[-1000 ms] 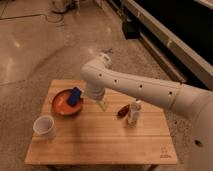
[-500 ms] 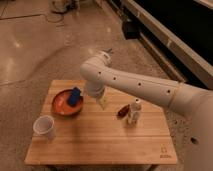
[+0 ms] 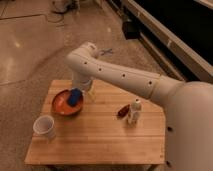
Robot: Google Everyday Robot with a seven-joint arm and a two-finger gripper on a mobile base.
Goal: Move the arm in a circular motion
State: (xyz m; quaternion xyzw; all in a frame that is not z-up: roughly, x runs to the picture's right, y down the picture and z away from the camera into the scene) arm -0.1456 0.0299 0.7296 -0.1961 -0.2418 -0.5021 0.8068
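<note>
If the arm (image 3: 115,75) swings wide, its claw (image 3: 89,94), open or shut I cannot tell, could bump the orange bowl (image 3: 60,106) just at its nine o'clock on the desk (image 3: 100,140)

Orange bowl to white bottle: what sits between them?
Camera view: the gripper hangs off the arm at the right rim of the bowl; a dark red item lies by the bottle; otherwise bare table.
</note>
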